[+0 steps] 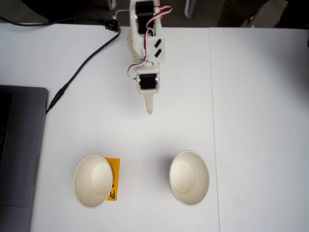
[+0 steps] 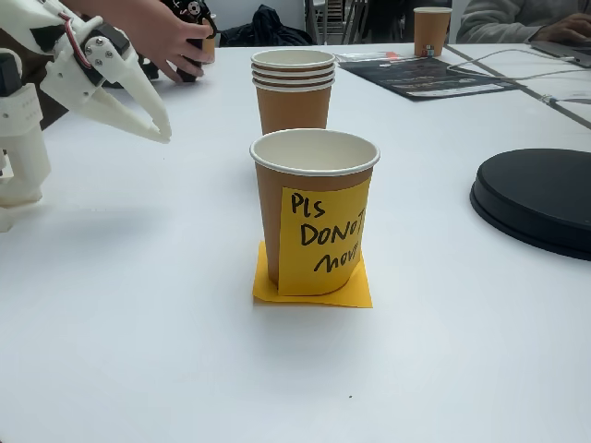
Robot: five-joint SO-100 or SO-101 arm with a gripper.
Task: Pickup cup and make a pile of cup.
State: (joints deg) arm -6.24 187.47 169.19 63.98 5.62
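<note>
White tabletop [image 1: 251, 121] under everything. In a fixed view, far left of the fingers, grey laptop [image 1: 19, 154] and black cable [image 1: 82, 65]. At top centre the gripper [image 1: 149, 111], fingertips pressed together, holding nothing. Below-left of the fingertips, well apart, the cup [image 1: 92, 181], upright; below-right, a plain cup [image 1: 189, 178]. In a fixed view, gripper [image 2: 164, 135] at left; right of its fingertips the cup [image 2: 314, 217], note facing the camera, on a flat sticky note [image 2: 355, 297]; behind, a stack of cups [image 2: 293, 88]; far right, black disc [image 2: 540, 198].
</note>
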